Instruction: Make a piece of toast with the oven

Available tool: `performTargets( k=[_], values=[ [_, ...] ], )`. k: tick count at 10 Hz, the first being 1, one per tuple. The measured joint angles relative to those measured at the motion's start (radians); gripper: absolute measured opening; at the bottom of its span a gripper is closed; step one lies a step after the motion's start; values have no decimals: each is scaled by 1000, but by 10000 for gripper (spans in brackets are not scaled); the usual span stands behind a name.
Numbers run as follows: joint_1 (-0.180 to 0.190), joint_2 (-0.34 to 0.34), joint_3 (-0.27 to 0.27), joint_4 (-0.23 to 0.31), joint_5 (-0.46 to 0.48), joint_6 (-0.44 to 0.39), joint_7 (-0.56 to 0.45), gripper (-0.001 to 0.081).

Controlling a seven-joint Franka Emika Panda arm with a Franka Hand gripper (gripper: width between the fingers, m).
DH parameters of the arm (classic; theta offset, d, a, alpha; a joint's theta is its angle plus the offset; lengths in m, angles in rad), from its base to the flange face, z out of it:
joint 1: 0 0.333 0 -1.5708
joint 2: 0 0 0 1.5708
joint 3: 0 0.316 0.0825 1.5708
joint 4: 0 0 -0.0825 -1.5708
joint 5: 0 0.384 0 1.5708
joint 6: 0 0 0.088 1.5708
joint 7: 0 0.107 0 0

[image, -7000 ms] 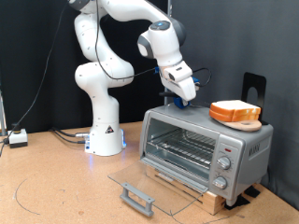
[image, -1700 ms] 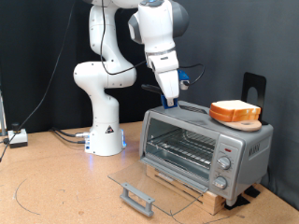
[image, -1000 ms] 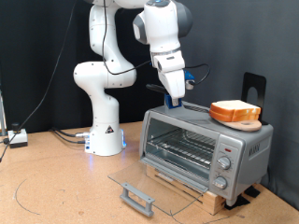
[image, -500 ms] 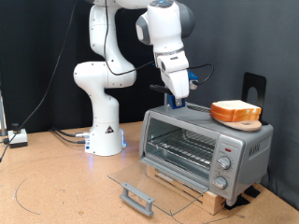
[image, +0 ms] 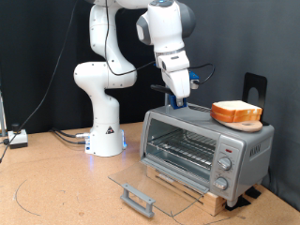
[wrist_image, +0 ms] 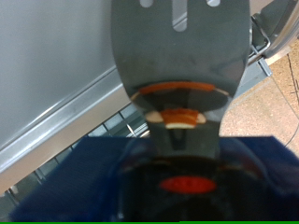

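The silver oven (image: 202, 142) stands on a wooden board with its glass door (image: 141, 186) folded down flat and its wire rack (image: 182, 150) bare. On the oven's roof, at the exterior view's right, lies the piece of toast (image: 235, 112), pale on top with an orange crust; it seems to rest on a second slice. My gripper (image: 181, 97) hangs over the roof's left end, shut on a dark grey slotted spatula (wrist_image: 182, 47). In the wrist view the blade points out over the oven's roof (wrist_image: 56, 65).
The robot's white base (image: 104, 131) stands behind the oven, towards the exterior view's left, with cables running off to the left. A black stand (image: 254, 87) rises behind the bread. The door's grey handle (image: 138, 199) juts out over the brown table near the exterior view's bottom.
Since seven seconds ago the arm has straightened up and swung the gripper upright over the oven's roof. It then drifted slightly right; in the last half second nothing has visibly moved.
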Motion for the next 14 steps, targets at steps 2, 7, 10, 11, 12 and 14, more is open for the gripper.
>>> performTargets(
  k=[2,7,10,11,12,14],
  values=[
    [0,0,1,2,5,7,0,396],
    [0,1,30,2,5,10,23,396],
    [0,1,43,2,8,10,25,396],
    [0,1,48,1,10,9,25,396],
    [0,3,53,1,13,-2,25,396],
    [6,13,62,1,25,-22,25,396]
  ],
)
